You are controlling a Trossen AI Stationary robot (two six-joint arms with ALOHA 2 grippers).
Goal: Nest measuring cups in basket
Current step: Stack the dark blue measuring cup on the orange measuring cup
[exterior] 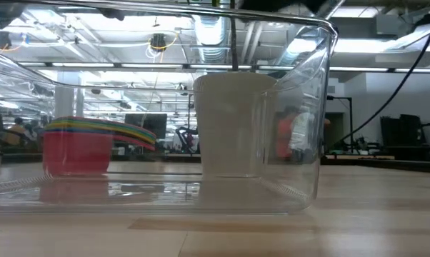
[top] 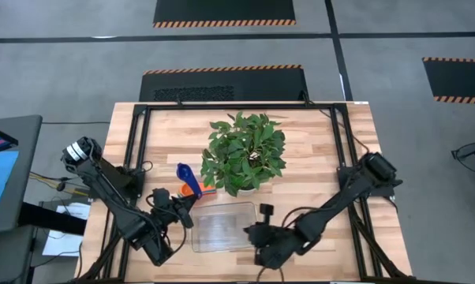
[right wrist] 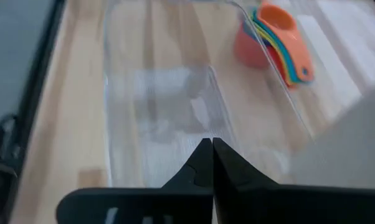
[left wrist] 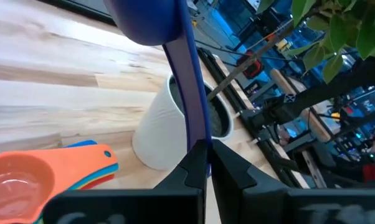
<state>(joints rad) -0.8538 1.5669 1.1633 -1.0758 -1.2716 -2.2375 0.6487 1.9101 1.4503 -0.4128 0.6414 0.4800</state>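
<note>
About midway between the table's front and back edges, left of centre, the left gripper (left wrist: 200,165) has its fingers pinched tight on the flat handle of a dark blue measuring cup (top: 185,173), bowl held up and away from the wrist. Beside it, the other measuring cups (right wrist: 271,40) sit already nested on the wood, red at the bottom and orange on top, handles fanned out. That stack stands just outside the basket (top: 224,226), close against its wall.

The basket is clear and low-walled, and nothing lies in it that I can see. Behind it stands a potted plant (top: 244,152) in a white pot.

The right gripper (right wrist: 206,163) hangs over the basket's right end, fingers shut together, holding nothing.

Handling, as I judge it: the cups look light, stiff, and smooth enough to slip. The flat handle is the sensible grip, as now. Lifting the stack by one handle may shed the lower cups. The basket looks light enough to skid if nudged.
</note>
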